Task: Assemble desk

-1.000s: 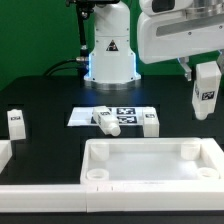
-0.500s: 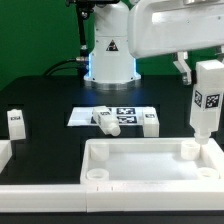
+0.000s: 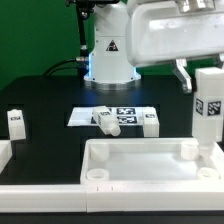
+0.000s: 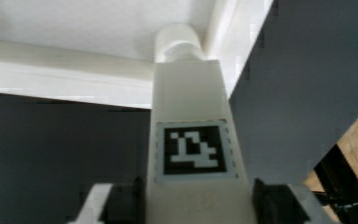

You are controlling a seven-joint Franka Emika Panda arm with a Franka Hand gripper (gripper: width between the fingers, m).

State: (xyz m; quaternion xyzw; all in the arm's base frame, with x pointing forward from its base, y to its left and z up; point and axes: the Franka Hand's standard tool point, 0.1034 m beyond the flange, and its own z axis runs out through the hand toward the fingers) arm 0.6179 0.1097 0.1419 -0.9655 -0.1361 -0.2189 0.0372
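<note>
1. Black tabletop (image 3: 45,95): carries every loose part. The marker board (image 3: 85,116) lies at 12 o'clock from the desk panel (image 3: 140,162).
2. Desk panel: lies flat, rim up, at 6 o'clock in the exterior view. No leg is seen fitted in its near sockets.
3. Jaws: closed to a narrow span on the upper part of the gripped leg (image 3: 208,115), holding it upright at 3 o'clock.
4. Loose legs: one (image 3: 15,122) at 9 o'clock, well apart. One (image 3: 104,121) lies on the marker board and one (image 3: 150,123) at its edge.
5. Round peg (image 4: 181,45): the gripped leg's lower end, at the panel's 2 o'clock corner socket (image 3: 196,152). It is not seated yet.
6. Step in hand (judgement): fitting the first leg.
7. Next move calls for keeping the leg vertical, centring the peg, and driving it home before release.
</note>
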